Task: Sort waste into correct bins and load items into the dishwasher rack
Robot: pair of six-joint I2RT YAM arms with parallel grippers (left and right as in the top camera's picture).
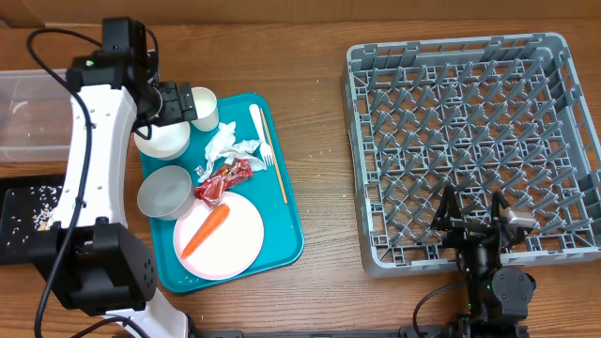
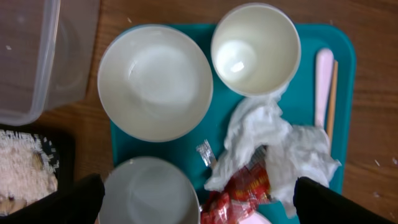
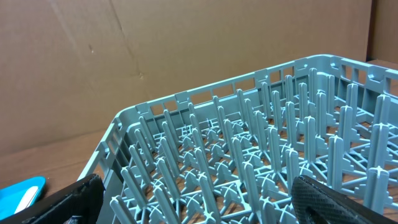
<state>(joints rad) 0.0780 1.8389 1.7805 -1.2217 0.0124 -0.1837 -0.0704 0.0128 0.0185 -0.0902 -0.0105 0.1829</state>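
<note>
Two bowls [image 2: 155, 81], cup [image 2: 255, 50], napkins [image 2: 273, 149] on tray [image 2: 221, 124]

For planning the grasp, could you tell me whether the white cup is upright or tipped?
Upright: the cup stands on the teal tray, round mouth facing up.

left arm [image 1: 89, 160] is showing a long white shell between chunky black joints, with a black cable [image 1: 42, 70] looping alongside it. left gripper [image 1: 183, 105] is reading matte black. right arm [image 1: 493, 286] is showing all black, a thin cord [image 1: 424, 302] trailing by its base. right gripper [image 1: 472, 214] fingers [image 3: 342, 199] are showing as dark, textured wedges.
</note>
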